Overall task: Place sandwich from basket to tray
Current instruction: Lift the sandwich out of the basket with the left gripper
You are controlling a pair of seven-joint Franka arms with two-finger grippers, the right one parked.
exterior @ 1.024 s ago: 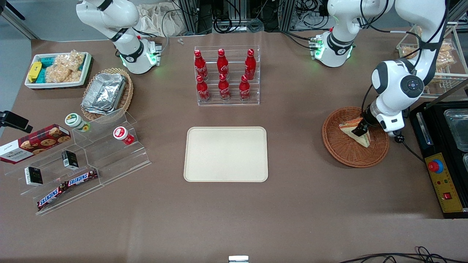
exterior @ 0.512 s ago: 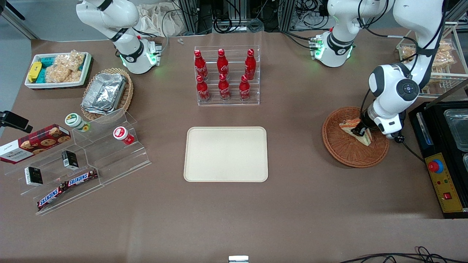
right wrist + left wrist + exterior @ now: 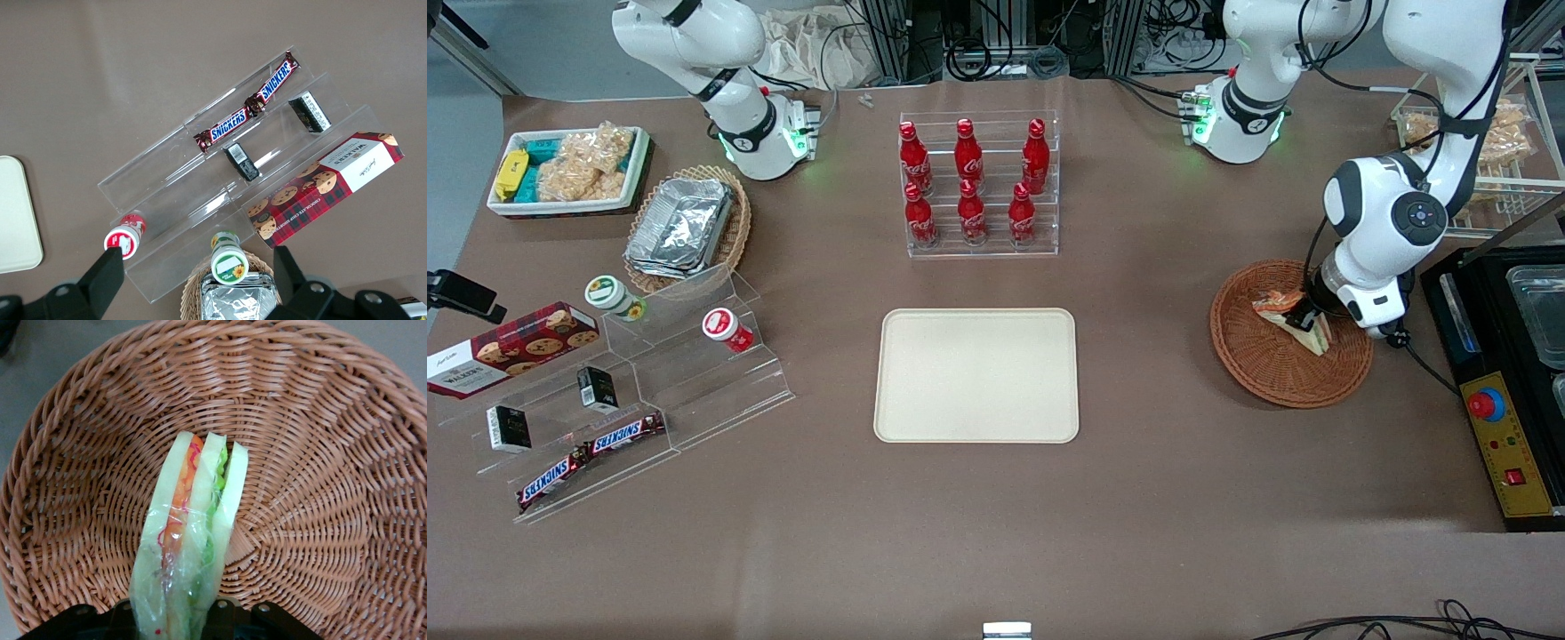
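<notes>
Sandwich [image 3: 190,540] clamped in gripper [image 3: 1303,317], low inside basket [image 3: 1258,364]; grasp step. Next: lift clear, carry to tray [image 3: 976,375].

A clear stepped stand [image 3: 220,180] sat mid-frame on the brown surface [image 3: 100,80], holding two Snickers bars [image 3: 245,113] (end to end), two small dark packs [image 3: 241,162] and two lidded cups [image 3: 125,239]. A cookie box [image 3: 325,189] lay right of it; the tray [image 3: 17,220] showed at left.
</notes>
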